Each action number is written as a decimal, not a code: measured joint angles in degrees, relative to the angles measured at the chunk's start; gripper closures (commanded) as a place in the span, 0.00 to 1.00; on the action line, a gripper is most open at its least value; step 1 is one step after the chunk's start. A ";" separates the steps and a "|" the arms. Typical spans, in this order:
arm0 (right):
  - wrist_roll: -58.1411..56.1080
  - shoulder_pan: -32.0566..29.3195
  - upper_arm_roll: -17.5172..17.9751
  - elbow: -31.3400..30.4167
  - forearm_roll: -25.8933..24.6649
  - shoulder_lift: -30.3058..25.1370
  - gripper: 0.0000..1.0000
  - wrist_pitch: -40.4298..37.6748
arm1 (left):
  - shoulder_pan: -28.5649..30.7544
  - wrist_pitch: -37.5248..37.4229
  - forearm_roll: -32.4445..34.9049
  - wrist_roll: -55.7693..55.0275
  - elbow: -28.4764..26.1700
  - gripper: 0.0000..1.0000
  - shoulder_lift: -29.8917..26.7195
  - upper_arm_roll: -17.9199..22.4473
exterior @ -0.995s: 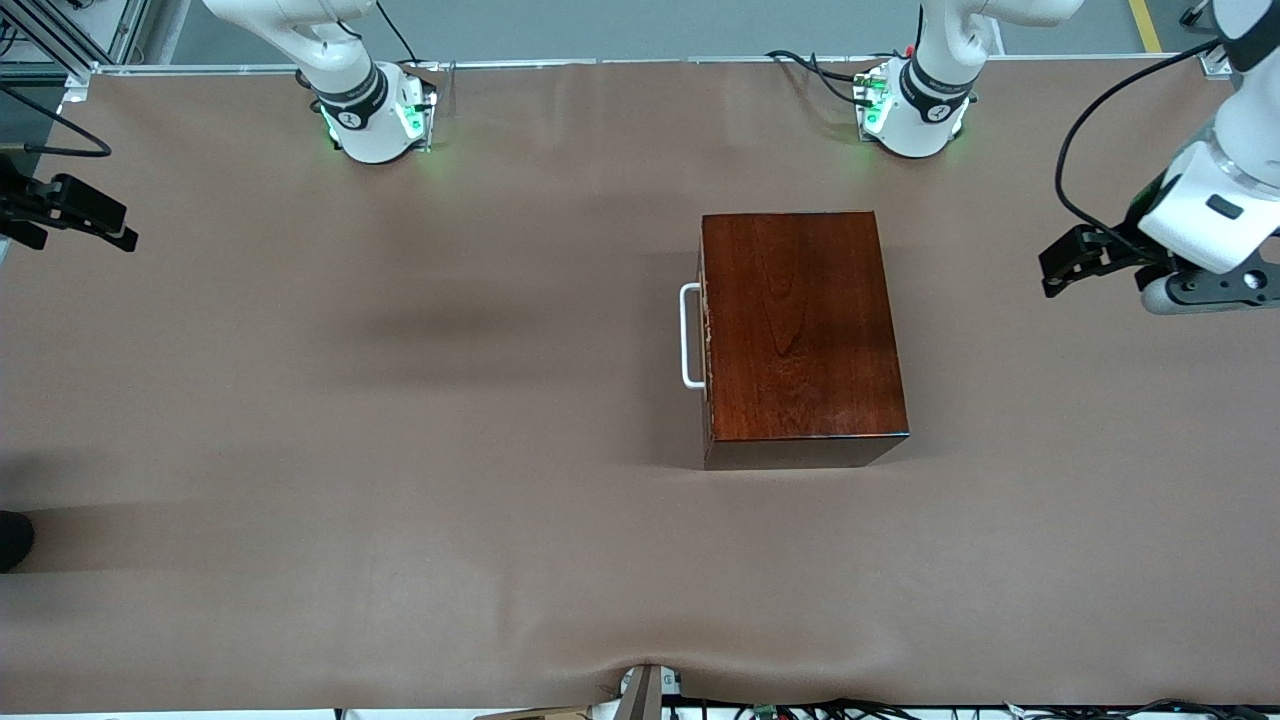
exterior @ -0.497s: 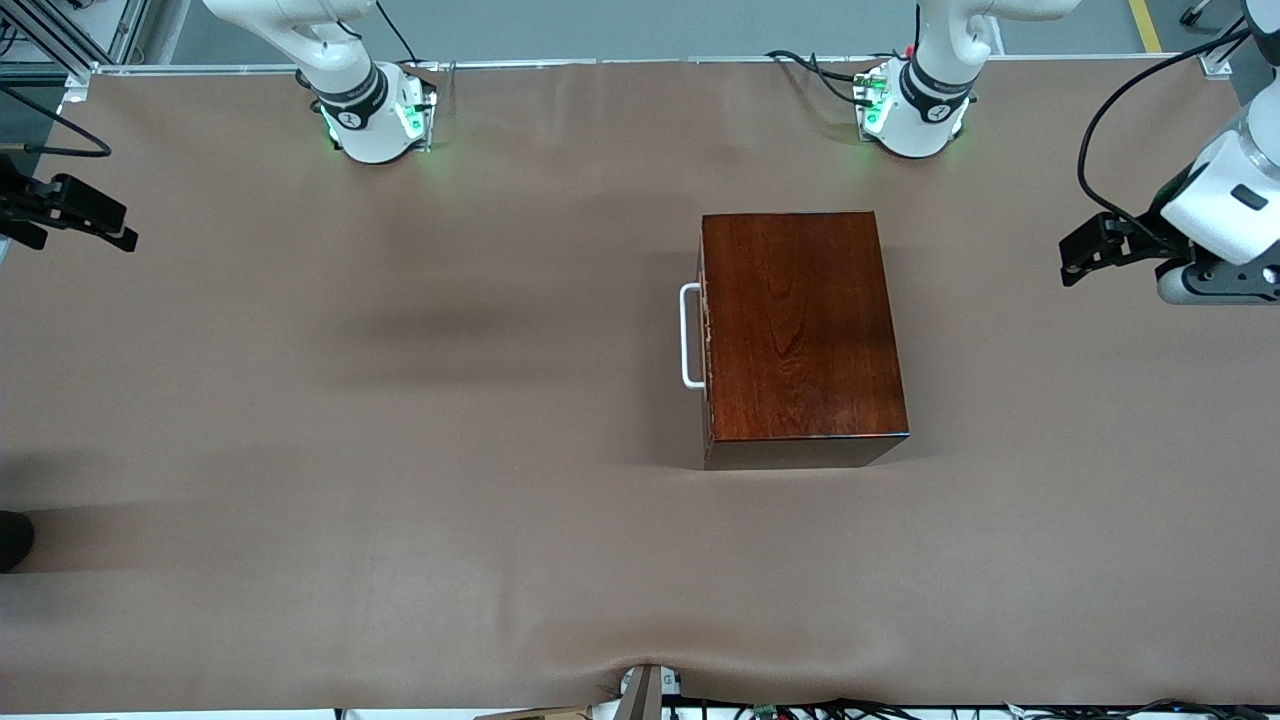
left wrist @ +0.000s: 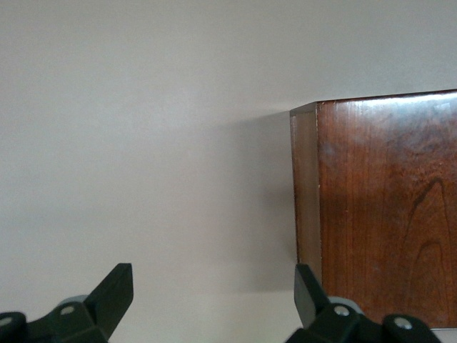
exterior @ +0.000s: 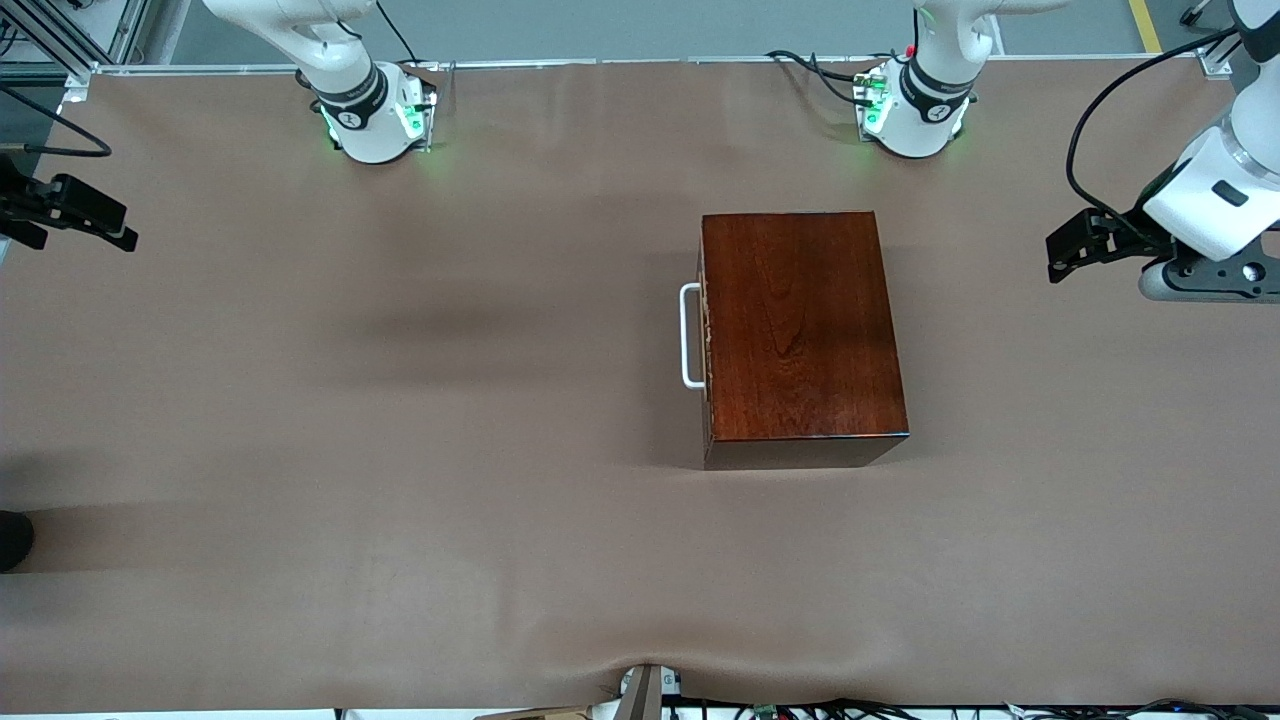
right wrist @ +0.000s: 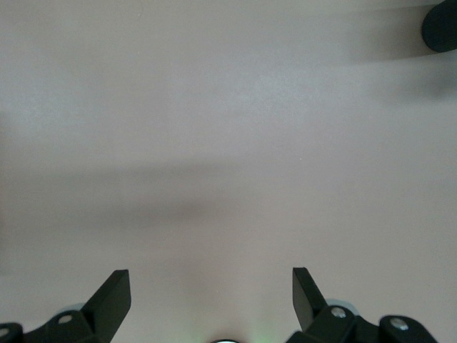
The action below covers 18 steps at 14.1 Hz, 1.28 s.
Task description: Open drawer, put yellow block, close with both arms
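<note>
The dark mahogany box (exterior: 800, 330) stands mid-table toward the left arm's end. Its drawer is shut, the front (exterior: 706, 340) flush with the box, and the white bar handle (exterior: 688, 335) faces the right arm's end. The yellow block is not in view. My left gripper (exterior: 1058, 250) is open and empty above the table at the left arm's end, apart from the box. Its wrist view shows its gripper (left wrist: 213, 296) and a box corner (left wrist: 385, 207). My right gripper (exterior: 120, 225) is open and empty at the right arm's end; in its wrist view the gripper (right wrist: 212, 296) is over bare cloth.
Brown cloth (exterior: 400, 450) covers the table. A dark round object (exterior: 12, 540) sits at the table's edge at the right arm's end and also shows in the right wrist view (right wrist: 443, 25). Cables and a small bracket (exterior: 645, 690) lie along the edge nearest the front camera.
The left gripper has shifted a little toward the robots' edge of the table. The box, the drawer and the right arm have not moved.
</note>
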 measured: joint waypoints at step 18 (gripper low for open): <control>0.01 -0.01 0.00 0.00 0.00 0.01 0.00 0.00 | 2.79 -2.75 0.00 -0.06 2.17 0.00 0.00 -2.65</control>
